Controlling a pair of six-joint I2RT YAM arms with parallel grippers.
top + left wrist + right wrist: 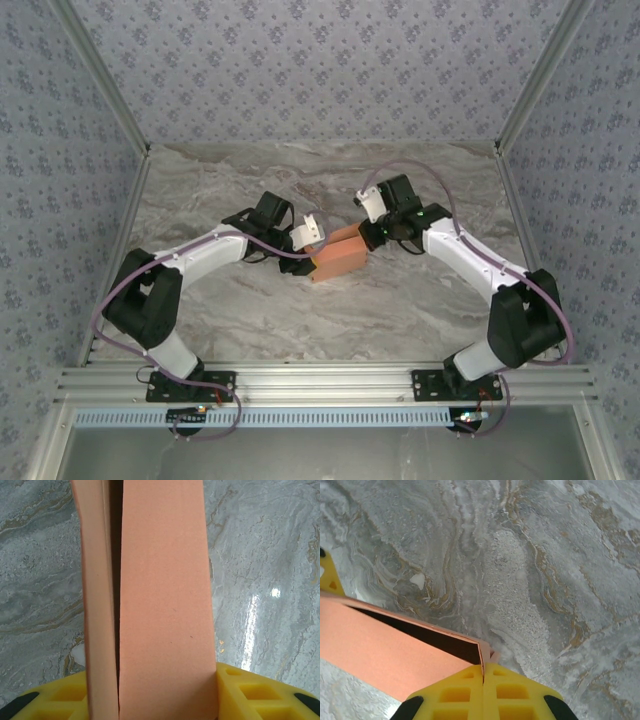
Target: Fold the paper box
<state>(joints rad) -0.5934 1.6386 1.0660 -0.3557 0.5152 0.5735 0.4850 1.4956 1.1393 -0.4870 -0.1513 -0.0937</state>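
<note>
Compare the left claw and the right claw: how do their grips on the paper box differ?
The left claw stands spread, with fingers on either side of the paper box. The right claw is pressed shut, pinching one thin card edge. The left claw holds the box's left end, and the right claw holds its right end, beside the open mouth. Both have yellow fingers and grip the same box.
</note>
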